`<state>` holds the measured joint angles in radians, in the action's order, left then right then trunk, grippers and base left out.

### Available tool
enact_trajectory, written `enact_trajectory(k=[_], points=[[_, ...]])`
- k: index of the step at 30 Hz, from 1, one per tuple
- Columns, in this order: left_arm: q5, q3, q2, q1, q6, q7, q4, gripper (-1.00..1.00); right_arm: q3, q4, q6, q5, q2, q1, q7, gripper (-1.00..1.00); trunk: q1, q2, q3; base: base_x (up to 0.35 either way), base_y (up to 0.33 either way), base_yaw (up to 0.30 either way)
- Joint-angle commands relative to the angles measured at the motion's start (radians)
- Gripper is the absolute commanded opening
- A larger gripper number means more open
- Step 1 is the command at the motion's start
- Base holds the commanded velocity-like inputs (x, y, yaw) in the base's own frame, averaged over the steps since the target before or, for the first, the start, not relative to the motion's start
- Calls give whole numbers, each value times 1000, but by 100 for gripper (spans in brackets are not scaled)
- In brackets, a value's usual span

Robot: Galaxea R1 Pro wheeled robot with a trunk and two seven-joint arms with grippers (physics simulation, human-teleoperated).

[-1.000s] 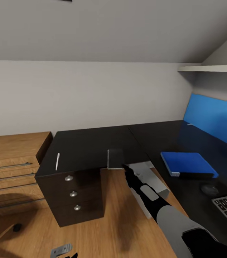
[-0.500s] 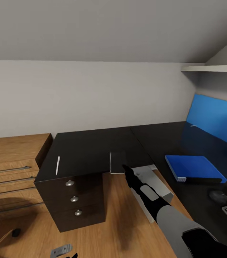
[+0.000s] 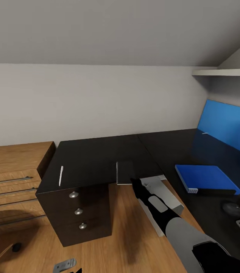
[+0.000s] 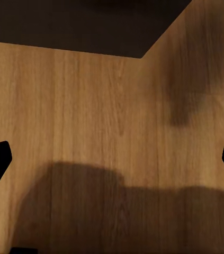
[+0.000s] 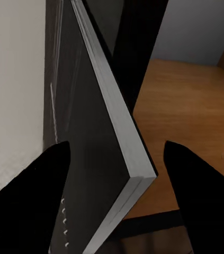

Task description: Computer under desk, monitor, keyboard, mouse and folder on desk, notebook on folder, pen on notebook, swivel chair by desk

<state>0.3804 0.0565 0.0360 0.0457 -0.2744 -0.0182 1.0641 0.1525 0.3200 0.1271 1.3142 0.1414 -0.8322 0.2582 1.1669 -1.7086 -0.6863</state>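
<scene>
At desk [image 3: 97, 155] front edge: right gripper [image 5: 117, 159] jaws wide, straddling notebook [image 3: 124, 172] corner, no contact seen. Left gripper [image 4: 112, 153] spread over wood floor [image 4: 90, 106]. Pen [image 3: 61, 175] well apart.

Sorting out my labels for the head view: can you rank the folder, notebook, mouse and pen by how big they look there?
Largest to smallest, as they look in the head view:
1. folder
2. notebook
3. mouse
4. pen

The pen is longer than the mouse but far thinner, so these two are close. The mouse lies nearest the camera.
</scene>
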Motion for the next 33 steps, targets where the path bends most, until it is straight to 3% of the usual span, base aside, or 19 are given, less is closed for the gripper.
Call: enact_trajectory(k=[1, 5, 20, 27, 33], points=[[8, 1, 1, 0, -5, -2, 2, 100, 4, -1, 2, 8, 0, -1, 4, -100, 0, 0, -1, 0, 0, 0], [8, 2, 0, 0, -4, -3, 2, 100, 3, -1, 3, 8, 0, -1, 4, -100, 0, 0, -1, 0, 0, 0], [8, 2, -1, 0, -3, -12, 2, 100, 2, -1, 4, 8, 0, -1, 7, -100, -58, 105, 46, 0, 0, 0], [8, 3, -2, 0, -2, -52, 0, 100, 1, 2, -2, 8, -2, -1, 34, -100, -84, 154, 68, 0, 0, -10], [6, 3, -4, 0, 18, -56, -28, 100, -2, 10, -51, 7, -5, -1, 47, -100, -107, 196, 87, 0, 0, -191]])
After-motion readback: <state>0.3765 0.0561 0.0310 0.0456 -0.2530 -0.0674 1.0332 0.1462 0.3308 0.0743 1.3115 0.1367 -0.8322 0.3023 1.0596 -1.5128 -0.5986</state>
